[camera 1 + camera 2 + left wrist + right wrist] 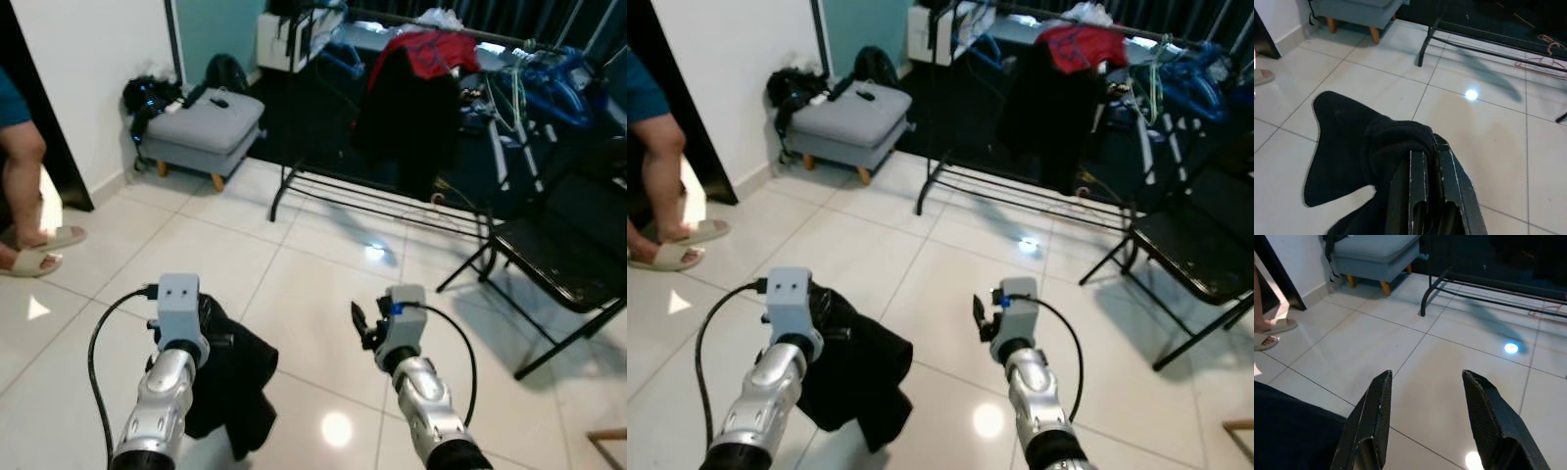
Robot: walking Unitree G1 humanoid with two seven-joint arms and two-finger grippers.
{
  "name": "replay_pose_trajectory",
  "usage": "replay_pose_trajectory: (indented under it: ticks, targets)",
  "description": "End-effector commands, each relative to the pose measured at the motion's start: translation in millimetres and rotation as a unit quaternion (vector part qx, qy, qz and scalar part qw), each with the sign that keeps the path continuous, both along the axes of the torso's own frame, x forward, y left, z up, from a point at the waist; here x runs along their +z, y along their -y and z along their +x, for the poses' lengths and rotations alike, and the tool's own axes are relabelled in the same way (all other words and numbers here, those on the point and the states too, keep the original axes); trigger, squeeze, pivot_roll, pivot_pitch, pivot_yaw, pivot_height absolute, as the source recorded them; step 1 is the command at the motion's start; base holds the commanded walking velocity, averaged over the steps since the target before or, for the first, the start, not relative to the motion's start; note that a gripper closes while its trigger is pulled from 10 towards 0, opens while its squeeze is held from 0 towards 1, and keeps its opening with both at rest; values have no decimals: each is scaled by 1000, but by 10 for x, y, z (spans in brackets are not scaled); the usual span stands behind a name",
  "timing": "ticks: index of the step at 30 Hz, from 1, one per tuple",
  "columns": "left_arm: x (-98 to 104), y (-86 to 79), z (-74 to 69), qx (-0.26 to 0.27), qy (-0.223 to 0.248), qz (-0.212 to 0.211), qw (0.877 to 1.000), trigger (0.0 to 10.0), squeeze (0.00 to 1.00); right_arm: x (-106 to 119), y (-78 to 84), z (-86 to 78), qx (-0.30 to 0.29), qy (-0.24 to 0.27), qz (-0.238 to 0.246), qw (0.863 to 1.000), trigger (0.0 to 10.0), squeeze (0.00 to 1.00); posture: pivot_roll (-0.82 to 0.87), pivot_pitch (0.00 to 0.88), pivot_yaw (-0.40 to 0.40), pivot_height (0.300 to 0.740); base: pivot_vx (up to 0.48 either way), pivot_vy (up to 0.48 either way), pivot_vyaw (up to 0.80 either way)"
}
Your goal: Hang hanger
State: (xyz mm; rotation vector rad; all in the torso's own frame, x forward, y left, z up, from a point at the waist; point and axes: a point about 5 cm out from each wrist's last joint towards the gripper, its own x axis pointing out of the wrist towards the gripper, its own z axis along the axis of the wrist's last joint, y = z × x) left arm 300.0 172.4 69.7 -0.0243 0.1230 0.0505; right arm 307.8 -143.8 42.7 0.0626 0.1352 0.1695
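My left gripper (1426, 157) is shut on a black garment (237, 384) that hangs from its fingers low over the white tiled floor. No hanger can be made out inside the cloth. My right gripper (1425, 378) is open and holds nothing, level with the left one and to its right. Ahead stands a black clothes rack (390, 199) whose rail (431, 22) carries a black garment (407, 108), a red one (431, 49) and several hangers. A thin pink hanger (1546, 53) lies on the floor by the rack's base.
A person's legs in sandals (24, 186) stand at the far left by a dark doorway. A grey footstool (201, 122) with bags beside it sits at the back left. A black folding chair (563, 259) stands at the right.
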Motion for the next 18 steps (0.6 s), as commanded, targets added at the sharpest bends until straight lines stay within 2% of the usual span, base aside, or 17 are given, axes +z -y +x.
replay_pose_trajectory:
  ticks: [1,12,18]
  targets:
    - [49,61,15,-10,14,-4,1000,10000,0,-3,19,-9,-1,2,-7,1000,10000,0,-71,79,-81,740,349,0,0]
    - [67,59,29,-14,16,-3,1000,10000,0,-9,7,-3,-4,-3,-4,1000,10000,0,-72,79,-73,740,355,0,0]
    - [68,69,38,-16,16,-2,1000,10000,0,-14,34,0,-11,-6,-2,1000,10000,0,-73,76,-70,740,386,0,-692]
